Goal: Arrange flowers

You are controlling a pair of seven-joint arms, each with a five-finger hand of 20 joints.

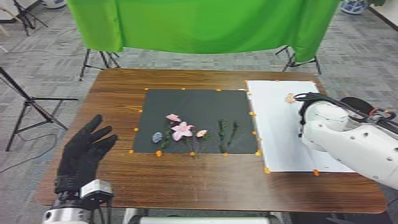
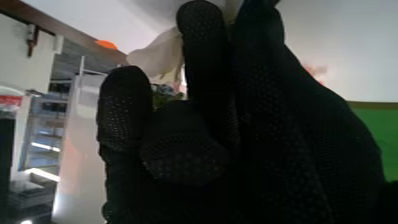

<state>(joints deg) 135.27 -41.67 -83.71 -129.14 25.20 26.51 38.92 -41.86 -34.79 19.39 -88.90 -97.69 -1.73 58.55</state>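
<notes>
Right robot hand (image 1: 310, 96): over the white sheet (image 1: 271, 127), curled around a pale flower (image 1: 290, 98). Left robot hand (image 1: 82, 152): wide, fingers extended, beside the dark mat (image 1: 191, 107). On the mat: pink flowers (image 1: 181, 131) (one large, one smaller), a bluish flower (image 1: 157, 137), a peach flower (image 1: 202, 133), green sprigs (image 1: 223, 135). Beneath all: brown table (image 1: 178, 182).

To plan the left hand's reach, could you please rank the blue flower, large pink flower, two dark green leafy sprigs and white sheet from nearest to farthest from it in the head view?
1. Blue flower, black mat's left side.
2. Pink flower, right of it.
3. Green sprigs, mat's right side.
4. White sheet, right of the mat.
</notes>
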